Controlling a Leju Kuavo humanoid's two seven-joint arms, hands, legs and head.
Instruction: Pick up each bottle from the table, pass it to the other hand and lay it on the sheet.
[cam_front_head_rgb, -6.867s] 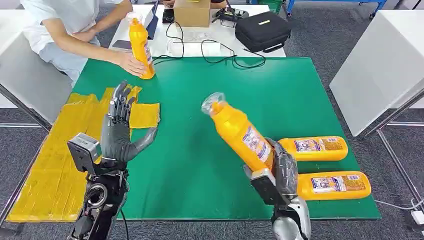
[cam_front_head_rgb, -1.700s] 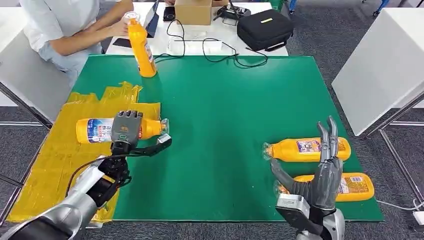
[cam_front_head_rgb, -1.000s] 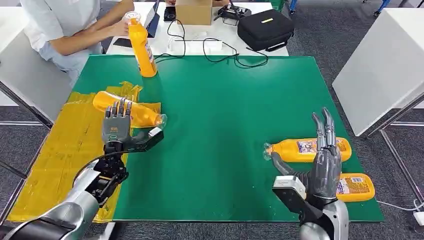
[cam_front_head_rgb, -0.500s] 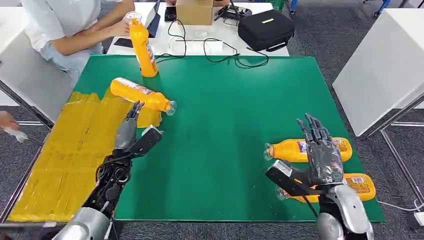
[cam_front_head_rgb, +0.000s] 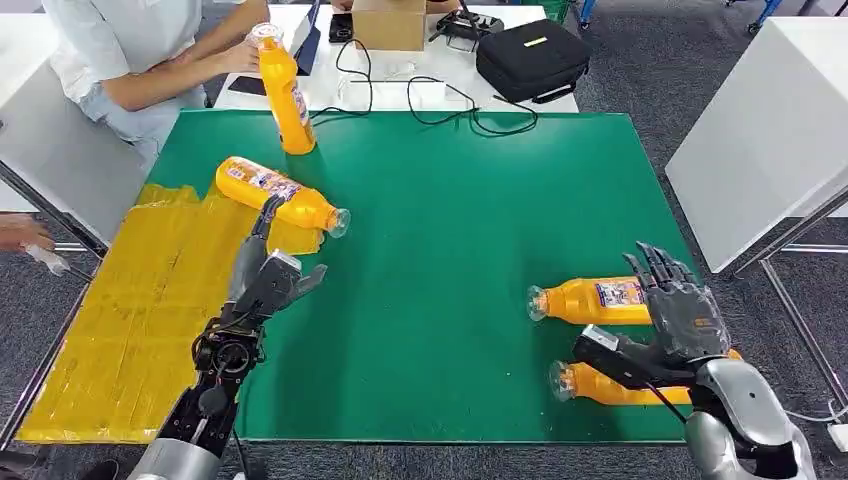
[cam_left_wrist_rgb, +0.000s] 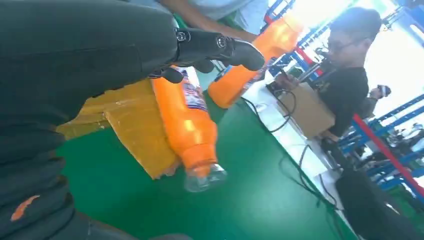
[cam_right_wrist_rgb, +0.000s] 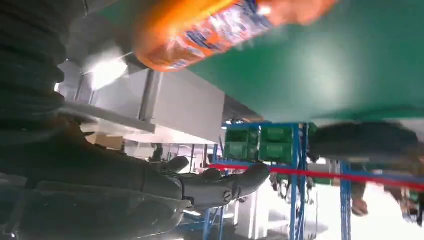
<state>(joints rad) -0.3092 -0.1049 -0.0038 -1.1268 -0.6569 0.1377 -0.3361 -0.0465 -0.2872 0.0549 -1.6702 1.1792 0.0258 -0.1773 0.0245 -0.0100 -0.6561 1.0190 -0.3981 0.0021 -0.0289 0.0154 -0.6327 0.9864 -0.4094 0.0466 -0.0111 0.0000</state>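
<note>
Glossy orange plastic bottle (cam_front_head_rgb: 278, 194) lies across crinkled yellow sheet (cam_front_head_rgb: 130, 320).

Four orange bottles (cam_front_head_rgb: 281, 194): one on yellow sheet (cam_front_head_rgb: 130, 320), two flat, one upright.

Head view looks forward and down from high on the body over the whole green-topped bench (cam_front_head_rgb: 480, 200). Left wrist view sits close behind the left robot hand (cam_left_wrist_rgb: 75, 55), looking low across the same green top. Right wrist view, turned upside down, catches the green surface close up.
</note>
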